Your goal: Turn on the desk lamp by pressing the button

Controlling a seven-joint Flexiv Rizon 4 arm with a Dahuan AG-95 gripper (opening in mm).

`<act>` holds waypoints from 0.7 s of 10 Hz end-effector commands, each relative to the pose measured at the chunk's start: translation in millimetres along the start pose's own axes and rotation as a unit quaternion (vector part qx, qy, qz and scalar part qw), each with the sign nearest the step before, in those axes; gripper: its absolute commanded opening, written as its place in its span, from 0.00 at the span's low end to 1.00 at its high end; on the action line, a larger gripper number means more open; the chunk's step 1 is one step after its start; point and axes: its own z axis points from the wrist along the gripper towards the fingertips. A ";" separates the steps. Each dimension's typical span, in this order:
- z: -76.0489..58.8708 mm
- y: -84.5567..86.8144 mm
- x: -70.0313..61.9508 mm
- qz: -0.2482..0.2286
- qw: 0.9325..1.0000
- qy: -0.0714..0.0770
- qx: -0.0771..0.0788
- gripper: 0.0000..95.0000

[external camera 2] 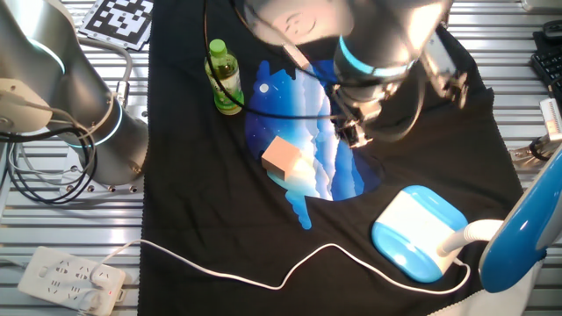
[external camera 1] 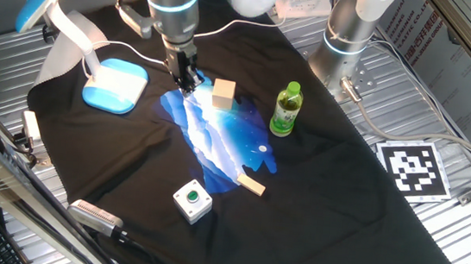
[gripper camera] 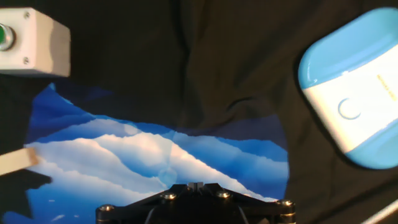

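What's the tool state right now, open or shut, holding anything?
Tool: holding nothing; it hangs over the black cloth, beside the desk lamp. Open or shut: shut.

Spread across a ribbed metal bench: black cloth with blue-and-white print. On it, green bottle upright, wooden cube, small wooden block, green-buttoned white box. Nearby, power strip, checkered marker.

lamp: 1 | wooden blocks: 2 | bottle: 1 | button box: 1 | power strip: 1
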 end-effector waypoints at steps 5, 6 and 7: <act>1.7 0.2 -1.7 -0.025 0.999 -0.005 0.043 0.00; 1.7 0.1 -1.7 -0.034 0.991 0.009 0.131 0.00; 1.6 0.1 -1.6 -0.014 0.990 0.011 0.137 0.00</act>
